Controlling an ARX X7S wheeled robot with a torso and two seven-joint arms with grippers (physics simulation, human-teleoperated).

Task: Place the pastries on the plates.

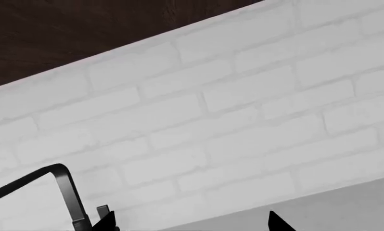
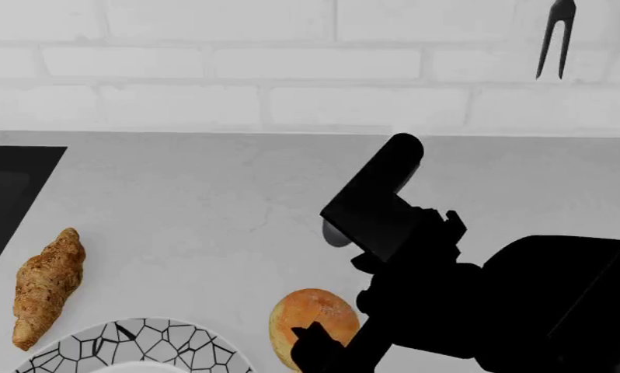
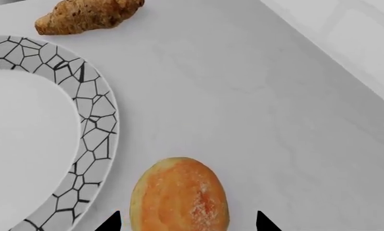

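Bun (image 3: 179, 195) on the white table (image 3: 243, 96), lying between the two spread fingertips of the right tool (image 3: 186, 222); the jaws stand wide and neither tip touches it. Plate (image 3: 92, 125) just beside the bun, apart from it. Croissant (image 2: 47, 285) on the table near the plate's (image 2: 144, 338) rim, close to a dark panel (image 2: 9, 194). Left tool (image 1: 188, 224) faces a white brick wall (image 1: 243, 110), only its tips showing, set well apart. A fork (image 2: 555, 35) hangs on the wall.
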